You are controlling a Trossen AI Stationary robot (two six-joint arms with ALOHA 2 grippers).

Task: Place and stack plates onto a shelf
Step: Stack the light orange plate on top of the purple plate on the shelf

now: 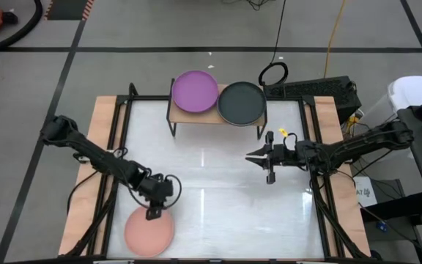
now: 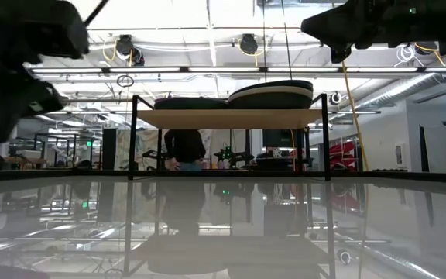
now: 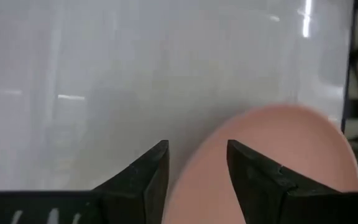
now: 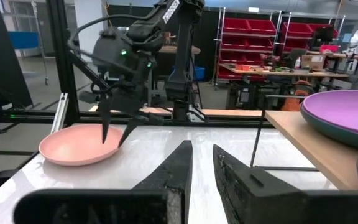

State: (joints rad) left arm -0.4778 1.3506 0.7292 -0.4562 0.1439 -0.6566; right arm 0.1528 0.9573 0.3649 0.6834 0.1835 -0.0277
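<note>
A salmon pink plate [image 1: 149, 231] [image 4: 78, 145] lies flat on the table's near left. My left gripper [image 1: 153, 213] [image 3: 196, 167] is open and points down at the plate's far rim, with one finger over the plate and one outside it. I cannot tell whether it touches. On the wooden shelf [image 1: 215, 116] [image 2: 227, 118] at the far side sit a purple plate [image 1: 194, 91] and a charcoal plate [image 1: 241, 103]. The charcoal plate is tilted, its left edge resting on the purple plate's rim [image 2: 231, 98]. My right gripper [image 1: 257, 156] [image 4: 202, 163] hovers right of centre, open by a narrow gap and holding nothing. The plates are in its camera's view.
The white tabletop [image 1: 211, 198] lies bare between the shelf and the pink plate. Black rails [image 1: 120, 147] run along its sides. Cables and a dark box [image 1: 313, 92] sit beyond the far right corner. A person [image 2: 184, 147] stands in the room behind the shelf.
</note>
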